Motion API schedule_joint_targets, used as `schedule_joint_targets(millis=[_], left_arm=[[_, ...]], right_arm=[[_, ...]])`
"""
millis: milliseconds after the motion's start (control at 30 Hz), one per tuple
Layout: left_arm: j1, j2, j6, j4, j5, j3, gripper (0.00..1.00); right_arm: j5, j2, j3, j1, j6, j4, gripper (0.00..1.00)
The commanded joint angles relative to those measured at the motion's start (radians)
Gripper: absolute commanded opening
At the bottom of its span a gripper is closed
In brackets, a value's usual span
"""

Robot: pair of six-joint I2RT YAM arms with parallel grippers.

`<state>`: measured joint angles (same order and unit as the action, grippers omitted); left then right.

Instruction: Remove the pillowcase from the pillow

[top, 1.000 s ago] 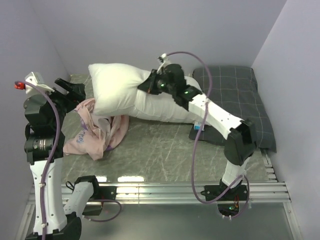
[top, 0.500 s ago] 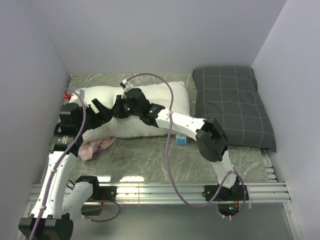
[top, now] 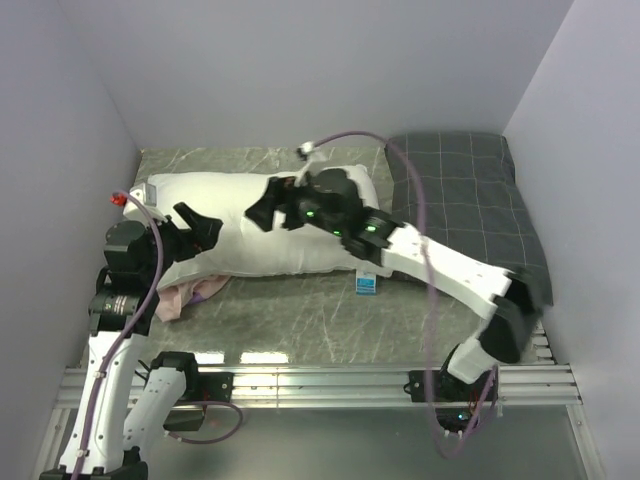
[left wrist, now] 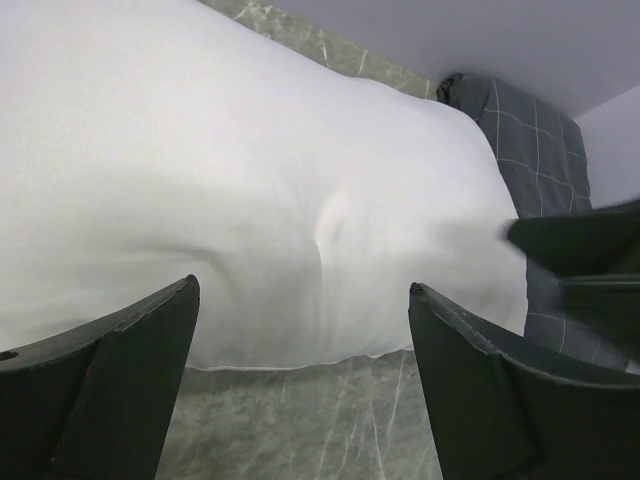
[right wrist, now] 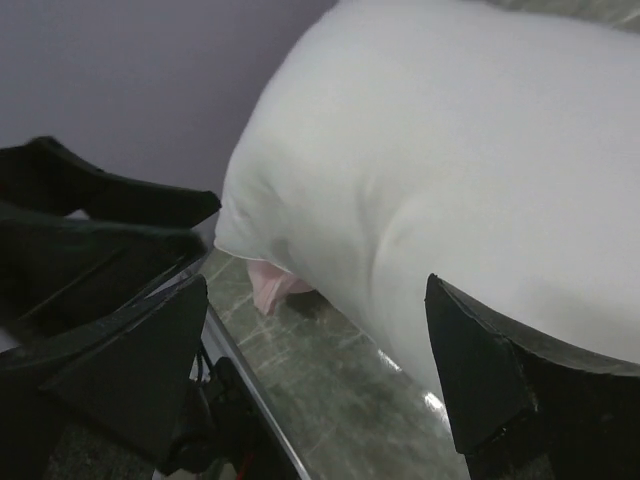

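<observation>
Pillow: large plump plain white rectangular pillow (top: 300, 240) (left wrist: 250, 180) (right wrist: 450, 150), bare, lying flat on the far-left part of the grey marbled bench (top: 300, 310)
Pillowcase: crumpled pink fabric pillowcase (top: 188, 296) (right wrist: 270, 285), off the pillow, on the bench, showing from under the pillow's near-left corner
Left end effector (top: 205, 222) (left wrist: 300, 300): fingers apart, empty, over the pillow's left part
Right end effector (top: 258, 208) (right wrist: 315, 290): fingers apart, empty, over the pillow's middle
Other: dark grey checked pillow (top: 470, 200) (left wrist: 520, 150) just right of the white one; small blue-and-white item (top: 366, 285) by the white pillow's near edge
</observation>
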<state>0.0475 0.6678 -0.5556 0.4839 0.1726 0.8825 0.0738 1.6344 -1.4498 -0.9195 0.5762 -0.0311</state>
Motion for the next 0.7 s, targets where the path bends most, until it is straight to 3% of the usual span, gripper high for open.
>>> schedule_joint_targets(millis=[0, 133, 467, 667], left_arm=[[0.002, -0.053, 0.031, -0.03, -0.022, 0.012, 0.91], [0.002, -0.073, 0.043, -0.021, -0.013, 0.003, 0.92], [0.002, -0.115, 0.048, -0.071, 0.064, -0.083, 0.92], [0.002, -0.132, 0.039, -0.079, 0.071, -0.102, 0.92]], right_arm=[[-0.113, -0.2, 0.083, 0.016, -0.045, -0.084, 0.96], [-0.218, -0.413, 0.262, 0.033, -0.038, -0.177, 0.97], [-0.354, -0.809, 0.707, 0.059, 0.005, -0.125, 0.99], [-0.378, -0.86, 0.727, 0.062, -0.01, -0.144, 1.0]])
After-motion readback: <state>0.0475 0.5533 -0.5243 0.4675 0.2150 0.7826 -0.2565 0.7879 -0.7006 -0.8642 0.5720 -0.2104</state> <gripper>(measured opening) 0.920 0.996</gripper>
